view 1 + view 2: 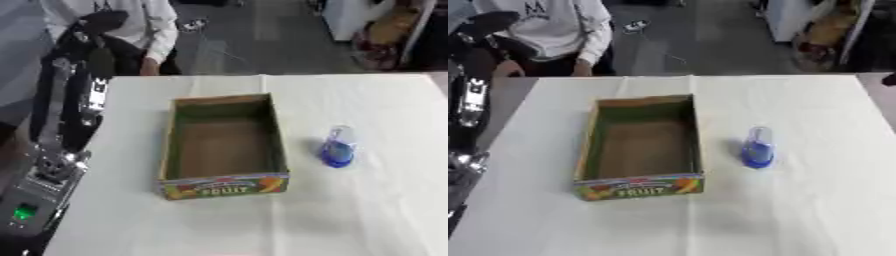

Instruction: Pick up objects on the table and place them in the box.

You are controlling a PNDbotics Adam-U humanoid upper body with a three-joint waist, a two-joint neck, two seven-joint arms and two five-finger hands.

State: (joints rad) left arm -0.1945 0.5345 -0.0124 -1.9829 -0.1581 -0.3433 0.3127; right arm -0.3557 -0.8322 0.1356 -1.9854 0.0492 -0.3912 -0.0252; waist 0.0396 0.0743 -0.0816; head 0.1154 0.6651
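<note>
Left hand: in view, raised along the table's left edge, its black-tipped fingers showing.
Right hand: out of view.
Bottle (337, 147): small, clear and blue, upright, long axis vertical, right of centre on the table (376, 210).
Box (223, 145): open, just left of the bottle, apart from it.
Nearer arm: judged the left, by side.

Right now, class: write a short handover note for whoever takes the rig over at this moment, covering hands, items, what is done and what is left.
Hands: only the left hand shows, with its arm, at the left edge, off the table.
Items: the open cardboard box sits mid-table and looks empty. A small blue and clear bottle-like object stands to its right, apart from it.
Done: nothing boxed.
Left: pick up the blue object and place it in the box.
</note>
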